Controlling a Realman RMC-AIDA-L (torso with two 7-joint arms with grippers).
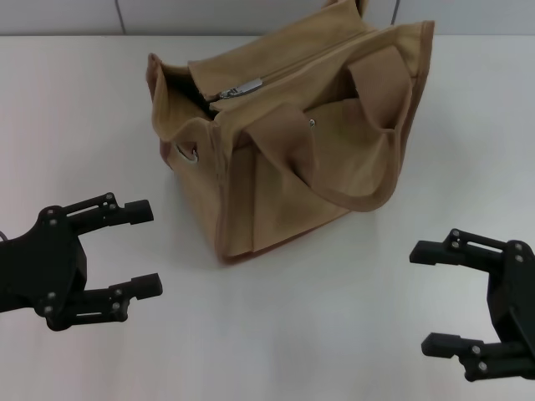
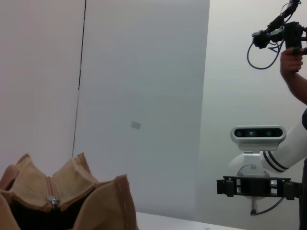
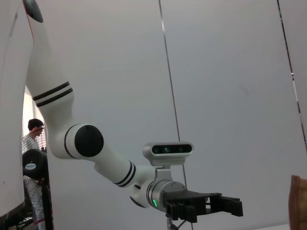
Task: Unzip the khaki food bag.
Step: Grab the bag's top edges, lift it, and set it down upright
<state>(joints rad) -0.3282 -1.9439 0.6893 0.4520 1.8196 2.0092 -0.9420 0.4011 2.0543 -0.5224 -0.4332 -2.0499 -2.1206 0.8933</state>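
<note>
The khaki food bag (image 1: 292, 142) stands on the white table in the head view, tan canvas with brown trim and one loop handle flopped over its front. Its metal zipper pull (image 1: 242, 88) lies near the bag's left end, next to a small gap in the top opening. A side D-ring (image 1: 187, 153) hangs on the left end. My left gripper (image 1: 142, 249) is open, low left of the bag and apart from it. My right gripper (image 1: 435, 296) is open, low right, apart from the bag. The left wrist view shows the bag's top (image 2: 62, 196) and the zipper pull (image 2: 52, 200).
The white table (image 1: 334, 317) spreads around the bag, with a wall behind. The left wrist view shows the right arm's gripper (image 2: 254, 187) farther off and a person's hand at the edge. The right wrist view shows the left arm's gripper (image 3: 225, 206) and a bag corner (image 3: 298, 201).
</note>
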